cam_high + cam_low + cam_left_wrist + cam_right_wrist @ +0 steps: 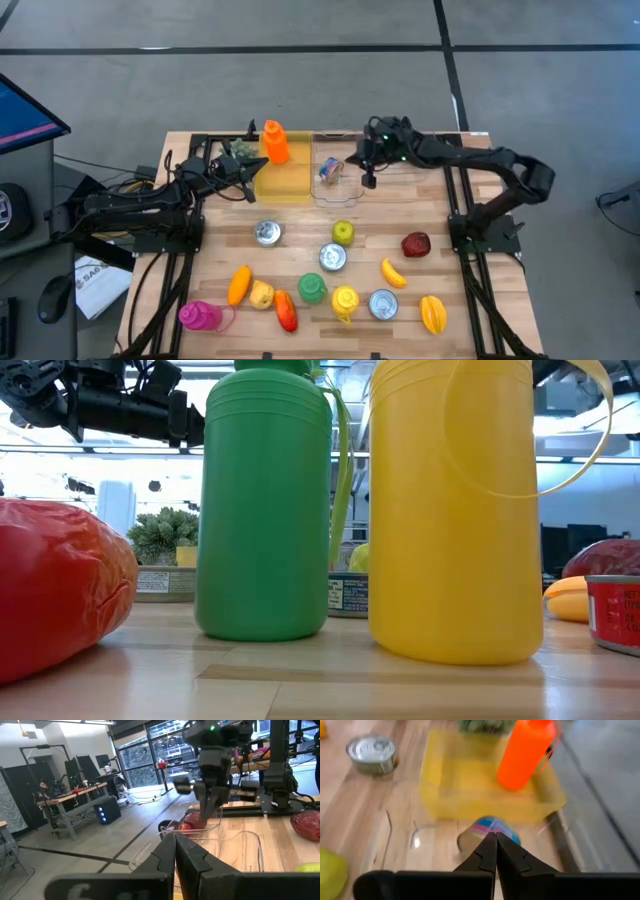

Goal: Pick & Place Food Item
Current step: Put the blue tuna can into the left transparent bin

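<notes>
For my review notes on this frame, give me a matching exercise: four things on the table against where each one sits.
1. orange bottle
2. blue-labelled can
3. pink bottle
4. red food item

A. in the clear container
B. by the right arm's base
C. at the yellow bin's far edge
D. near left corner of the table

Pairs: 1-C, 2-A, 3-D, 4-B

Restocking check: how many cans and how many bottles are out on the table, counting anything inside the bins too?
Cans: 4 (one in the clear bin)
Bottles: 4
Total: 8
</notes>
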